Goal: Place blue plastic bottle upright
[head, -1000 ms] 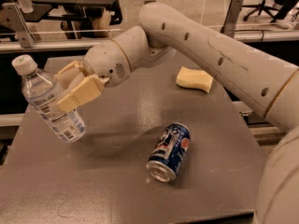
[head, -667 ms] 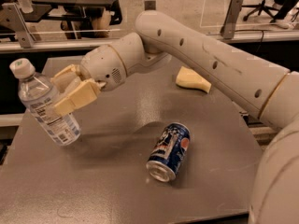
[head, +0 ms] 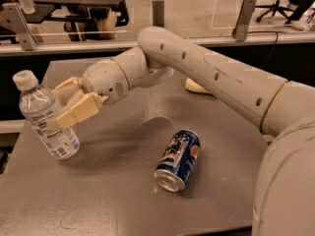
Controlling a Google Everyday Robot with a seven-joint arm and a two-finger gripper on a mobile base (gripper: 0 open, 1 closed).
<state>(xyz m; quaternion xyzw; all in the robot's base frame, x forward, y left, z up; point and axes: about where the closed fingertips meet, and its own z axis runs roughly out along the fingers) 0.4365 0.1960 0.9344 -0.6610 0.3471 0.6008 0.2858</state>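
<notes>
One blue plastic bottle (head: 45,117) sits at the left of the frame. It leans a little, and its bottom is at the worktop (head: 113,195). The end effector (head: 60,105) pinches it around the middle. I think the best way is to tip it straight, set the bottom flat, then let go slowly. The blue can (head: 178,159) lies on its side in the middle, well apart.

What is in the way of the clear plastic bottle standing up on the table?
Nothing visible. The gripper holds the clear plastic water bottle, tilted, with bare grey table beneath. The blue metal soda can lies well apart.
</notes>
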